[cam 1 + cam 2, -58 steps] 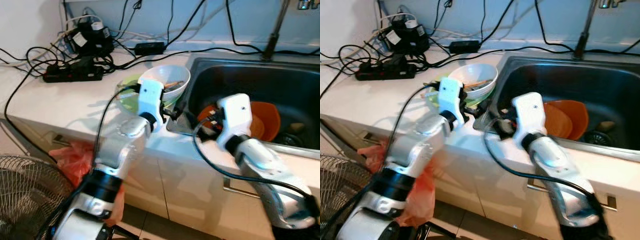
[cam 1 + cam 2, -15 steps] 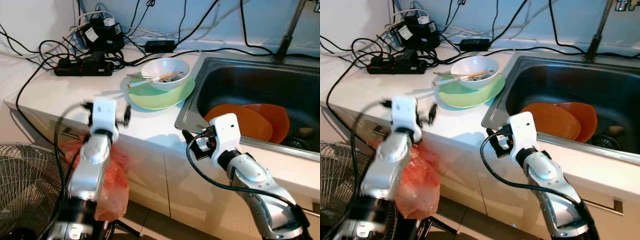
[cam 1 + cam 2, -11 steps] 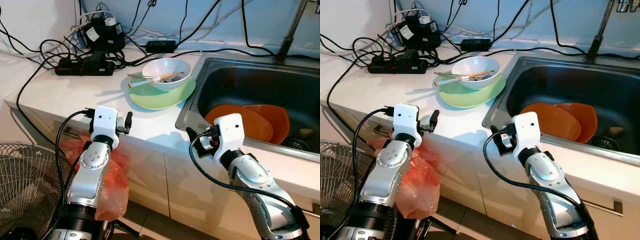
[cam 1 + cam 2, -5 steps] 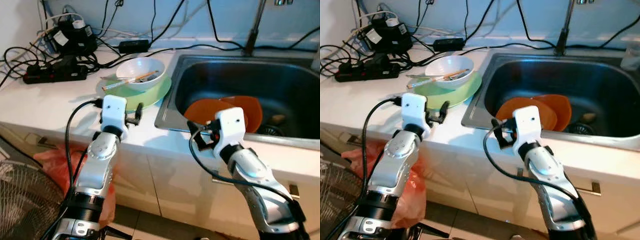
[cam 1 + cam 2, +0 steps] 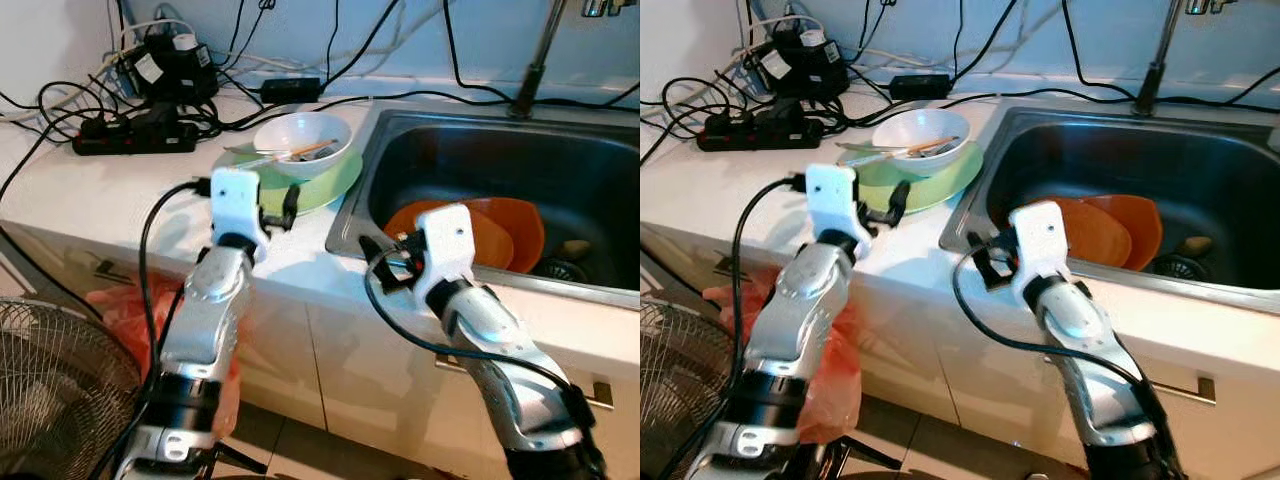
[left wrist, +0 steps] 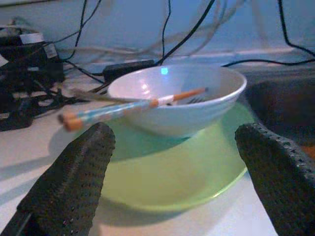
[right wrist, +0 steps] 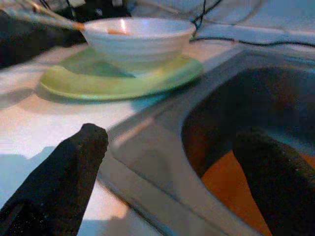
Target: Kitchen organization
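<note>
Fingers of your left gripper (image 6: 172, 177) stand wide apart, empty, just short of the round pale-green plate (image 5: 335, 180) carrying the white ceramic bowl (image 5: 303, 138) with chopsticks (image 6: 128, 105) across it; your right gripper (image 7: 167, 172) gapes too, at the steel sink (image 5: 345, 225) rim. Expect stiff, glossy, breakable ware, probably slippery, with loose chopsticks. Pinch the bowl's rim, not the shallow plate edge.

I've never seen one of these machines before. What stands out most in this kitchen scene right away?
Two silver arms reach toward the counter, the left gripper open just short of a green plate that carries a white bowl with chopsticks resting across it. The right gripper, also open, hovers at the front edge of the steel sink, where orange plates lie. A tangle of black cables and a power strip crowds the back left of the counter.
</note>
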### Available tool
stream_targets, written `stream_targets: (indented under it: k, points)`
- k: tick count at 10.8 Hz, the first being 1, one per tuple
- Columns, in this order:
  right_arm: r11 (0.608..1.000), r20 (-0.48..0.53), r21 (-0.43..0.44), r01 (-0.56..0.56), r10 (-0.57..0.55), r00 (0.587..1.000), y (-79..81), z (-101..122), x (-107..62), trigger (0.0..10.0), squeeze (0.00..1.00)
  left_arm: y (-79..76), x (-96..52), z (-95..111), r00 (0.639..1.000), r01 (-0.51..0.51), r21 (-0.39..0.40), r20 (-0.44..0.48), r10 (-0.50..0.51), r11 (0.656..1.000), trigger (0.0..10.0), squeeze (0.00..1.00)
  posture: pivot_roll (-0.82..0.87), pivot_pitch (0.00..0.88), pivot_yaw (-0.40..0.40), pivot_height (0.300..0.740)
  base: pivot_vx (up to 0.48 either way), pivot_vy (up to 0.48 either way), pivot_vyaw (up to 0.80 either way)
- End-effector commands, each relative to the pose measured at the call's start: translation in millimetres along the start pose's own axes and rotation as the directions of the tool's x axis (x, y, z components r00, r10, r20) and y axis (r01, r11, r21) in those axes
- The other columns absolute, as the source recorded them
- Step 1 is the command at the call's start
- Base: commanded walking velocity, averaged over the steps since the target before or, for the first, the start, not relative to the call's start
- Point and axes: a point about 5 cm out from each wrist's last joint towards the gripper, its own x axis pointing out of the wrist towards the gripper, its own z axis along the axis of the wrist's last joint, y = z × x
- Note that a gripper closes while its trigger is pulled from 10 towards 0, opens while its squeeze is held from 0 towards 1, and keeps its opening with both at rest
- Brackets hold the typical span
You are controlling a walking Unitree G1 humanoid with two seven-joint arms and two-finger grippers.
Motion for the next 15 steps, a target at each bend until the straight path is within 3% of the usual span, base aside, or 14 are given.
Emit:
stream_targets:
  k: [1,5,12,14,15]
  points:
    - [1.0,0.025,0.003,0.012,-0.012,1.0,2.0,5,3.4,10.0,0.0,4.1,5.8,5,1.0,-0.006,0.008,0.002,0.006,1.0,10.0,0.0,-0.06,0.0,0.1,0.74,0.0,-0.274,0.0]
    - [1.0,0.02,-0.007,0.022,-0.022,1.0,0.6,3,1.8,10.0,0.0,5.2,8.0,3,0.999,-0.028,-0.005,-0.017,0.028,1.0,10.0,0.0,-0.07,0.0,0.118,0.74,0.0,-0.277,0.0]
    - [1.0,0.018,-0.002,0.017,-0.017,1.0,3.4,2,4.2,10.0,0.0,8.1,7.5,1,0.999,-0.049,-0.024,-0.023,0.049,0.998,10.0,0.0,-0.06,0.0,0.118,0.74,0.0,0.0,0.0]
    - [1.0,0.016,0.005,0.009,-0.009,1.0,5.3,1,3.4,10.0,0.0,16.4,7.3,-1,0.994,-0.101,-0.032,-0.041,0.1,0.994,10.0,0.0,-0.05,0.0,0.112,0.74,0.0,0.0,0.0]
    - [1.0,0.015,0.003,-0.002,0.002,1.0,5.9,2,3.2,10.0,0.0,31.8,6.1,-2,0.982,-0.183,0.014,-0.045,0.183,0.983,10.0,0.0,-0.05,0.0,0.107,0.74,0.0,0.0,0.0]
